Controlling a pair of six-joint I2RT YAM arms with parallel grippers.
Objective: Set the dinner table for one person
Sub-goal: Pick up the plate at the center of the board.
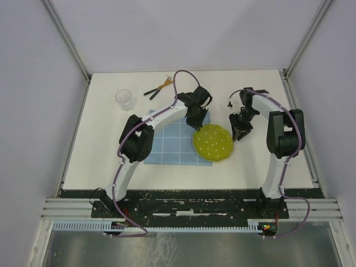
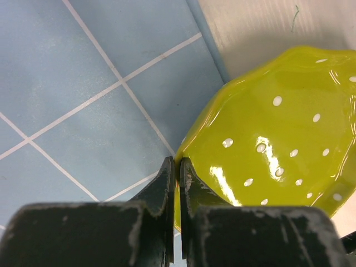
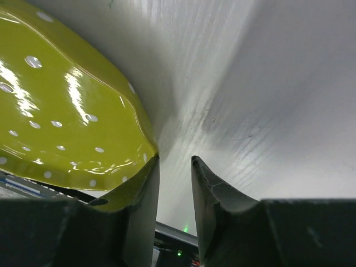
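left claw (image 2: pixel 177 164) pinches plate (image 1: pixel 213 142) rim; glass (image 1: pixel 124 99), cutlery (image 1: pixel 158 88) beyond cloth (image 1: pixel 167 142).

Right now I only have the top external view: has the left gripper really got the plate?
Observer: Yes. The left wrist view shows the left gripper shut on the yellow-green plate's rim.
Operator: And the right gripper?
Observer: Open, with only bare table showing in the gap.
Operator: Is it clear of the plate?
Observer: The rim lies just outside one finger; whether they touch, I cannot tell.
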